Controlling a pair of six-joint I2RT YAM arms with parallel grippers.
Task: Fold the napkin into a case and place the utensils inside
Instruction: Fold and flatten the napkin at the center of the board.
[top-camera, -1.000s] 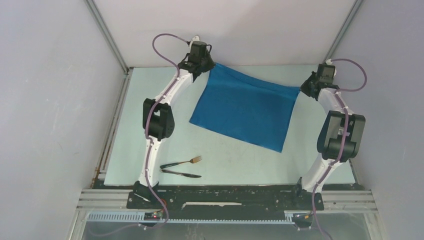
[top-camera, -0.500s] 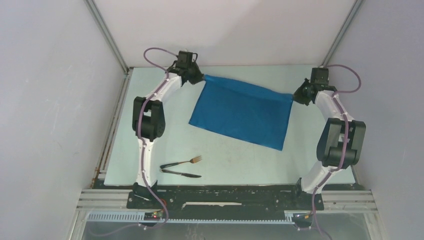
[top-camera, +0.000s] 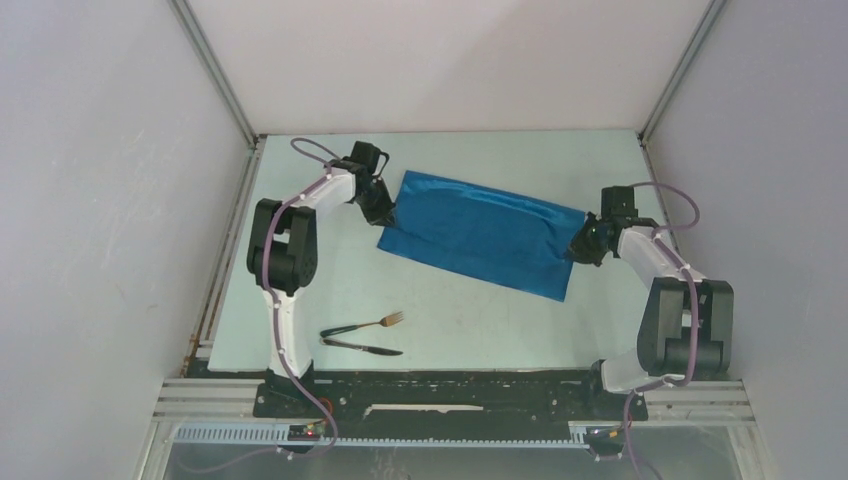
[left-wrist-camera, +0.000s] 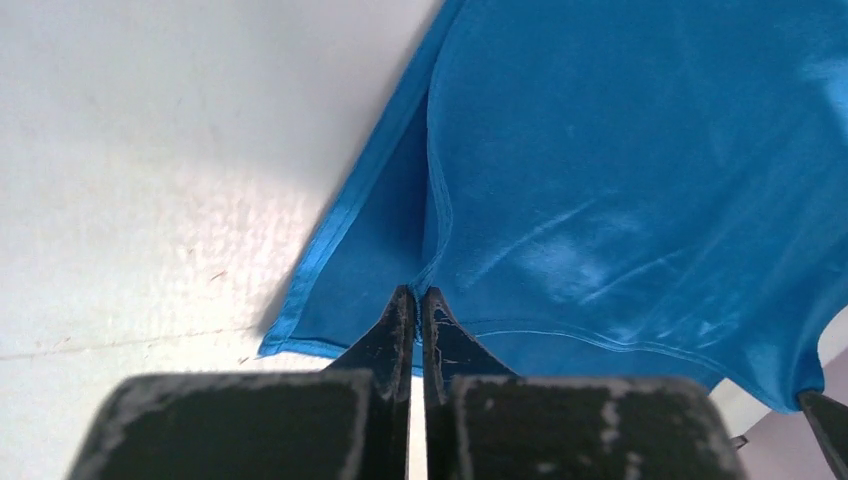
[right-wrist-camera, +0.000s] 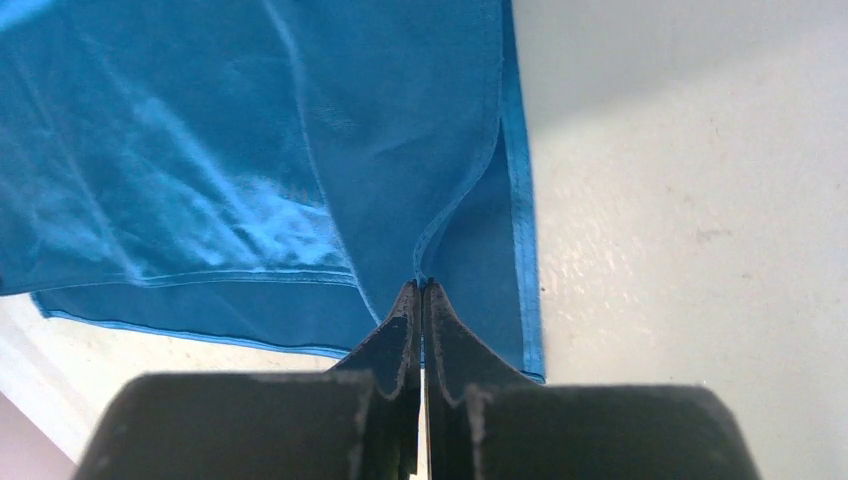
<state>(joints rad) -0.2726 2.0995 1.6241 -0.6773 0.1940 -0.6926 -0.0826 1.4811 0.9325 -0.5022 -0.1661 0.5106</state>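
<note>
The shiny blue napkin (top-camera: 480, 235) lies doubled over; the left pincer (left-wrist-camera: 418, 296) and right pincer (right-wrist-camera: 420, 288) each pinch one corner tightly.

Left arm (top-camera: 283, 248), right arm (top-camera: 688, 325) extended low; left fingers (left-wrist-camera: 395, 332), right fingers (right-wrist-camera: 400, 338) pinched tight.

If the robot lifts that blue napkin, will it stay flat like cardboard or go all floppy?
Probably floppy: the napkin doubles over itself between the left tool and right tool pinching its corners. It seems thin and light: two small pinches hold its top layer. Its glossy sheen hints it might slip.
</note>
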